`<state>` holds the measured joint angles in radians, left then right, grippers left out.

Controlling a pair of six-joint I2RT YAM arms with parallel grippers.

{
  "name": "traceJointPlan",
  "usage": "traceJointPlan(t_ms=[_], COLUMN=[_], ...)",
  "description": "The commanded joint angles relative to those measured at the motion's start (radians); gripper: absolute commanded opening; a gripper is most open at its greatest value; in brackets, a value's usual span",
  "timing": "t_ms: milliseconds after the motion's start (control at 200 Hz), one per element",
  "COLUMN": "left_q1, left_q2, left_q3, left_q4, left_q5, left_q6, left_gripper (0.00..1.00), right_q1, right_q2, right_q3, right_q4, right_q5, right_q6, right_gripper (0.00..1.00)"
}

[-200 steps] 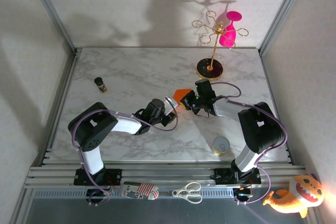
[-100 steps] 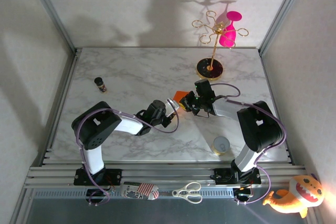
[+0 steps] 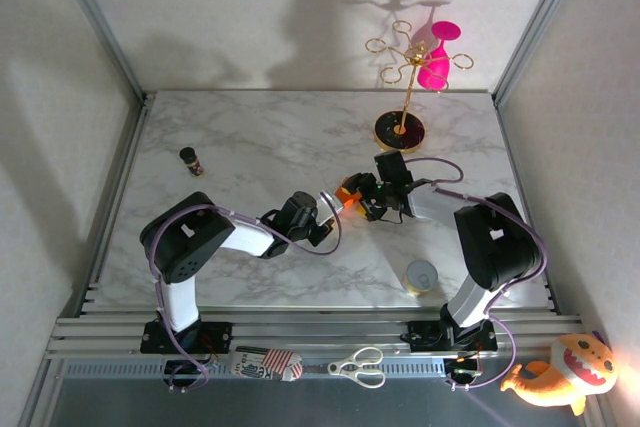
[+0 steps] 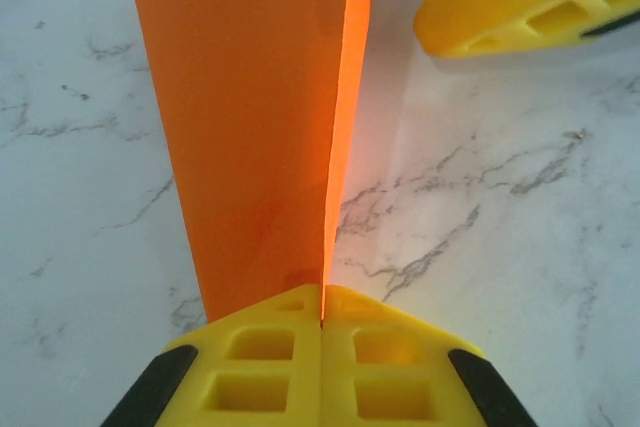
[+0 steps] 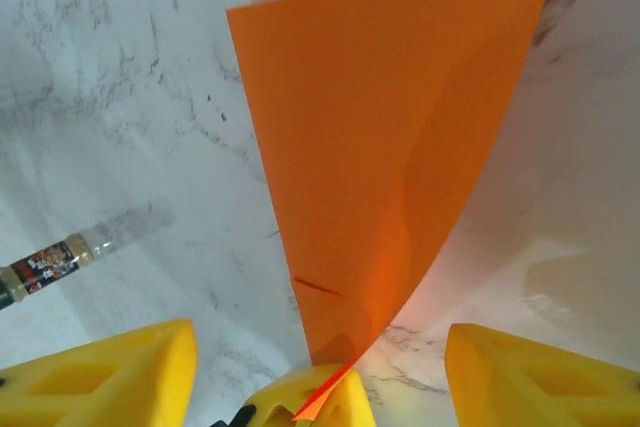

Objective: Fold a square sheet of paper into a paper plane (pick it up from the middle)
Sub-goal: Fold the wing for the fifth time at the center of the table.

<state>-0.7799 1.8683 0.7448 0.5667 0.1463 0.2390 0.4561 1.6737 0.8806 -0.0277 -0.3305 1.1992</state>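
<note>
The orange sheet of paper (image 3: pixel 347 193) is held above the marble table's middle, folded along one lengthwise crease. In the left wrist view it (image 4: pixel 250 117) rises as a tall doubled flap out of my left gripper (image 4: pixel 322 319), whose jaws are pressed flat together on its lower edge. My left gripper (image 3: pixel 334 203) comes in from the left. My right gripper (image 3: pixel 360 195) faces it from the right. In the right wrist view the paper (image 5: pixel 390 137) stands between the spread fingers (image 5: pixel 110 377) of my right gripper (image 5: pixel 320 382), which is open and touches nothing.
A gold stand on a black round base (image 3: pixel 400 130) carries a pink glass (image 3: pixel 436 62) at the back right. A small dark bottle (image 3: pixel 191 160) stands at the left. A round tin (image 3: pixel 421 276) sits near the right arm. Scissors (image 3: pixel 358 366) and a plush toy (image 3: pixel 560 372) lie off the table's front.
My left gripper has closed on the paper. My right gripper has opened and let go of it. The paper has dropped slightly and looks narrower from above.
</note>
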Motion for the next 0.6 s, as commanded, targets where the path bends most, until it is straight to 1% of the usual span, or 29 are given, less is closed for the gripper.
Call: traceJointPlan(t_ms=[0,220,401,596], left_q1=[0.009,0.050,0.090,0.111], left_q2=[0.010,0.015,0.037,0.056], left_q3=[0.038,0.078,0.101,0.109], left_q4=[-0.063,-0.118,-0.141,-0.127], left_q5=[0.079,0.157,0.235,0.333], left_q6=[-0.040,-0.187,-0.343,-0.492], left_gripper=[0.00,0.00,0.00,0.00], right_q1=[-0.011,-0.024,-0.039,-0.044], right_q2=[-0.053,-0.105,-0.167,-0.178], right_q3=[0.012,-0.019,-0.093,-0.127], right_q4=[-0.048,-0.033,0.055,0.070], right_q5=[0.073,0.158,0.161,0.121], right_q6=[-0.047,-0.191,-0.315,-0.415], right_gripper=[0.70,0.71,0.71,0.71])
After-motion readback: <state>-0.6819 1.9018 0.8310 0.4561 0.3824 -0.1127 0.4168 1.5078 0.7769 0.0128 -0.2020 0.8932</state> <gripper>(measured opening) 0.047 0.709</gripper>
